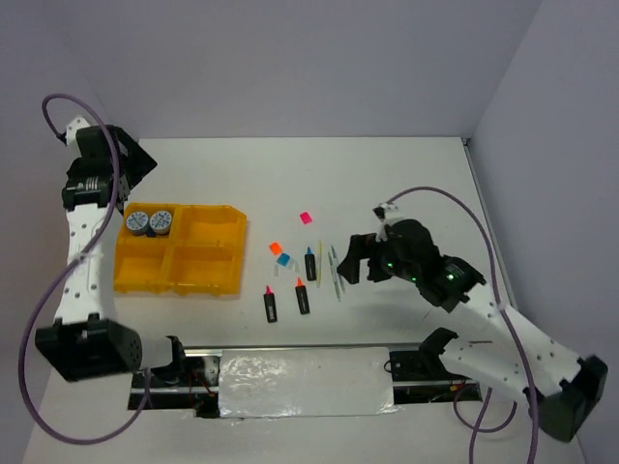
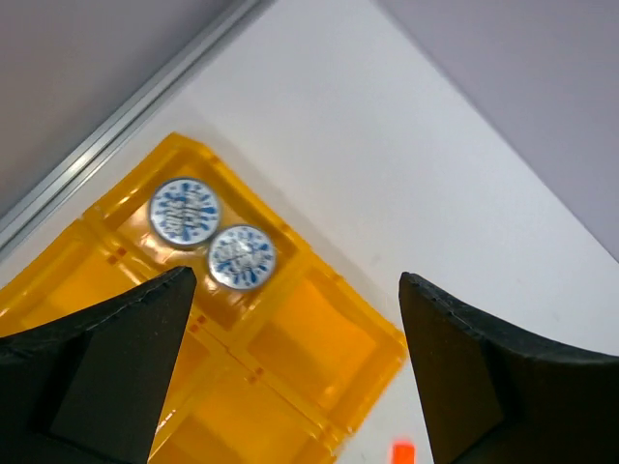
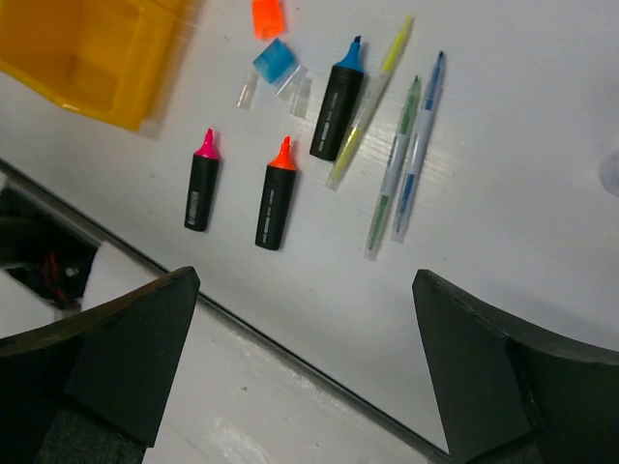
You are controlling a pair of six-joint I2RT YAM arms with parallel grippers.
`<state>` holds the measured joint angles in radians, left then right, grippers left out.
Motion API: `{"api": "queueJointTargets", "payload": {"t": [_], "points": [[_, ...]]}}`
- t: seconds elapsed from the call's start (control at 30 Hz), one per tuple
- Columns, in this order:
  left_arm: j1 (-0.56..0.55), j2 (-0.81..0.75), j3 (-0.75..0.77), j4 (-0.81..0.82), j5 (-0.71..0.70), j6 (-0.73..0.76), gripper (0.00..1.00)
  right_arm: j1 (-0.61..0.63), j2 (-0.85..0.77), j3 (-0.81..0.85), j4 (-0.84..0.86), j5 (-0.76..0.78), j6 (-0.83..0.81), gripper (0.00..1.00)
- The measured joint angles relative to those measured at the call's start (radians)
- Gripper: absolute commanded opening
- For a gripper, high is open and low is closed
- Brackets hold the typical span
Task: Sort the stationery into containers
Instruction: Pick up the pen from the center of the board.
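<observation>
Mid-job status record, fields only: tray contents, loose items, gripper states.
tray: yellow tray, four compartments
inside: two tins, far-left compartment
loose markers: pink-capped marker, orange-capped marker, blue-capped marker
loose pens: three thin pens
loose squares: pink square, orange square, blue square
left gripper: open, near tray
right gripper: open, by pens

Robotics lab bench: white table (image 1: 387, 174), plain walls (image 1: 290, 58) (2 bolted arms (image 1: 82, 251)).

White table (image 1: 387, 179) w/ pale lilac walls (image 1: 290, 58) at back & right. Shiny silver sheet (image 1: 305, 382) lies at near edge, approx centre. Metal rail (image 2: 116, 116) runs where table meets wall.
</observation>
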<state>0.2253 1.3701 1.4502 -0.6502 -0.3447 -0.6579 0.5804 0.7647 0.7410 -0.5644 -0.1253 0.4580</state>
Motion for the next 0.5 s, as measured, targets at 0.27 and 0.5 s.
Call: {"api": "queueJointTargets", "payload": {"t": [0.27, 0.5], "points": [[-0.143, -0.397, -0.242, 0.052, 0.134, 0.108, 0.99, 0.361, 0.357, 0.146, 0.056, 0.343, 0.077, 0.79], [-0.169, -0.553, -0.510, 0.039, 0.173, 0.183, 0.99, 0.499, 0.608, 0.201, 0.084, 0.478, 0.163, 0.70]]}}
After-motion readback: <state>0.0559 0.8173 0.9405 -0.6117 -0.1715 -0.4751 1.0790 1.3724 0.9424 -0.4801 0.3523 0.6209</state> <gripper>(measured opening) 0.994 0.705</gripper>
